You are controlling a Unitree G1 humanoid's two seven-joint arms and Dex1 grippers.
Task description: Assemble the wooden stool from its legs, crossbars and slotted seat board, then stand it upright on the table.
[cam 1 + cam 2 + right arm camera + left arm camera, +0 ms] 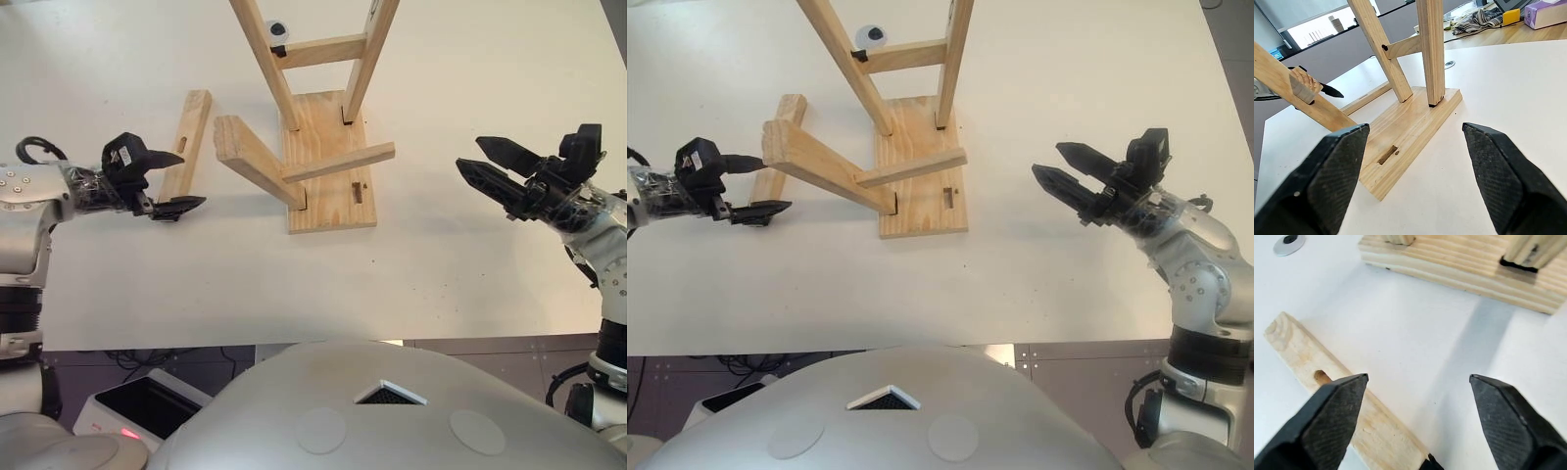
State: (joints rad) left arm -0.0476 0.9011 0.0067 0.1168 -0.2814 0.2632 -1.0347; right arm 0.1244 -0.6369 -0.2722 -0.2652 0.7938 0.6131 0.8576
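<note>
— Loose leg (186, 145)?
— Flat on tabletop (441, 274), centre left, beside seat board (331, 162), at spread left pincer (186, 181).
— Right pincer (470, 154)?
— Spread, empty, centre right, well apart from seat board.

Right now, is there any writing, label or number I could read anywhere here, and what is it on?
No text here can be read.
White sticker on the left gripper: its print is too small to read.
Purple box in the room behind: its print is too blurred to read.
Seat board: bare wood, with no markings seen.
</note>
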